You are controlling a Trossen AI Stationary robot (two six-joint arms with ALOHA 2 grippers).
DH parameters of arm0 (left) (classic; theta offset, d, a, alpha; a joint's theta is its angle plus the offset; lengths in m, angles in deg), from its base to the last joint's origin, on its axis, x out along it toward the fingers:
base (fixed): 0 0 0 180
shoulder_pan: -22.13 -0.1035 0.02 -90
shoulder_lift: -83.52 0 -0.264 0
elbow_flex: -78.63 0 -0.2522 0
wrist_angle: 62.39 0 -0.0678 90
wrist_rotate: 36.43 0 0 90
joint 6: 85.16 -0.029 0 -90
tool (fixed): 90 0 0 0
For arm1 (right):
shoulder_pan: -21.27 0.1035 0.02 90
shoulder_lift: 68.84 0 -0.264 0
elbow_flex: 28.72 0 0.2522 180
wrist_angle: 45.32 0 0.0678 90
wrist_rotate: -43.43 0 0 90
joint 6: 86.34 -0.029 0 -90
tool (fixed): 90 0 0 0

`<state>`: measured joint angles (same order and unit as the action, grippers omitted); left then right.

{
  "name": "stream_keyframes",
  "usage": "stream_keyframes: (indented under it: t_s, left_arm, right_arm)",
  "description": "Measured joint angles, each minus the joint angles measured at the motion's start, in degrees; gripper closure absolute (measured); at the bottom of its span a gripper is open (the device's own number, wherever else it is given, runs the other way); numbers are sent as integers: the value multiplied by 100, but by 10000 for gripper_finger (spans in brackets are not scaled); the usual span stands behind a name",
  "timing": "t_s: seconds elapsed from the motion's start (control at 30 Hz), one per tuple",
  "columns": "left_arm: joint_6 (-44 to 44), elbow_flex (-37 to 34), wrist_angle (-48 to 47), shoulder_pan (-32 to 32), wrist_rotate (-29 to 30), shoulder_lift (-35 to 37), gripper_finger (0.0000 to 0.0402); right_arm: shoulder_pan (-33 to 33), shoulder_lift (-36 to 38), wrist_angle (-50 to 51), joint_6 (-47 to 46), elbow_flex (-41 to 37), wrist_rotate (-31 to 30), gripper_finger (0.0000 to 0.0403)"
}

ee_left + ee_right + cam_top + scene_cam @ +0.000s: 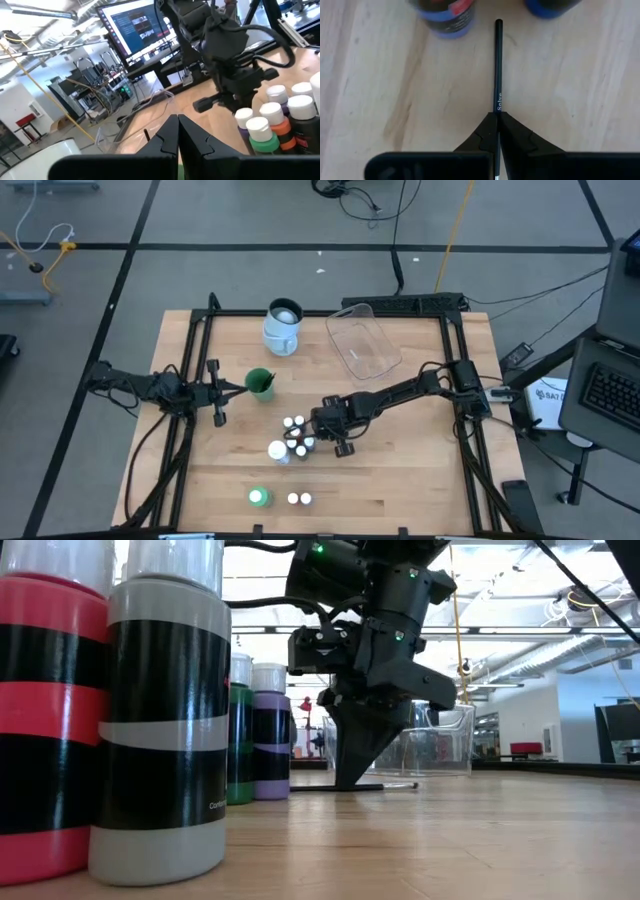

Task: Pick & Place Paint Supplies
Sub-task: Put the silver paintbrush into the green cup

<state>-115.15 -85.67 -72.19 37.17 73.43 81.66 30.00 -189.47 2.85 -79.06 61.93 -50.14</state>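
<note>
A cluster of small white-capped paint bottles (295,435) stands at the table's middle, seen close up in the low view (165,720). My right gripper (325,425) points down just right of the cluster, shut on a thin dark brush (498,65) that lies level at the tabletop (390,786). A green bottle (258,497) and two small white-capped bottles (299,500) stand near the front edge. My left gripper (238,387) waits at the left, shut on nothing (177,122), its tip beside a green cup (260,383). My right gripper pinches the brush's dark handle (498,107) between its two fingertips, coming from above and pointing down. The handle runs out level from the fingers toward the bottles, its free end (498,22) at the tabletop. Whether the brush is lifted clear of the wood, I cannot tell.
A clear rectangular plastic tray (362,340) sits at the back of the table, just right of centre, with a clear jug (283,327) to its left. Bare wood lies between the bottle cluster and the bottles near the front edge.
</note>
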Motion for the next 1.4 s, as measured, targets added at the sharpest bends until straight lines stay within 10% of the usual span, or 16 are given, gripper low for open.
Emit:
stream_keyframes:
  t_s: [0.83, 1.4]
  left_arm:
    - [208, 15, 8, 0, -28, 1, 396]
    - [214, 20, -47, -2, -28, 1, 396]
  right_arm:
    - [-542, 107, 235, -693, -158, 827, 401]
    - [180, 1220, -1536, -2255, -2205, 637, 401]
